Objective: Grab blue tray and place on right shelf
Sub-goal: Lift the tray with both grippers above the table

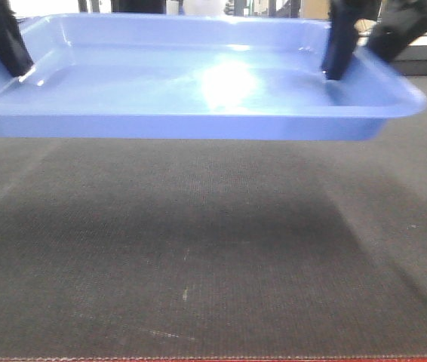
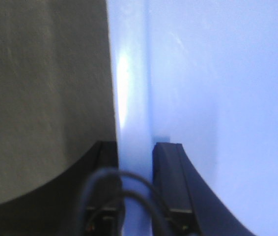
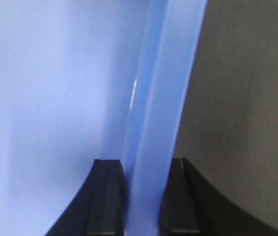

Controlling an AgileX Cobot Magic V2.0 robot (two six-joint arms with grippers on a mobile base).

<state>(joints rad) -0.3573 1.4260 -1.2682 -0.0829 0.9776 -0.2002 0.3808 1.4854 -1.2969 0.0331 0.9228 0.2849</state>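
Front view: the tray (image 1: pixel 198 83) hangs clear above the bench (image 1: pixel 198 264), gripped at both ends. I'd keep both ends at one height while carrying it right, or the rim may twist out.

Left wrist view: the left jaws stand narrow, pinching the rim wall.

Right wrist view: the right jaws clamp the rim likewise, one inside, one outside.

Left end effector (image 2: pixel 136 152) and right end effector (image 3: pixel 143 166) each clamp the blue tray (image 1: pixel 161 87) by opposite rims.

Glossy periwinkle blue tray (image 1: pixel 198 83): shallow, flared rim, roughly level, suspended above dark mat (image 1: pixel 198 264).
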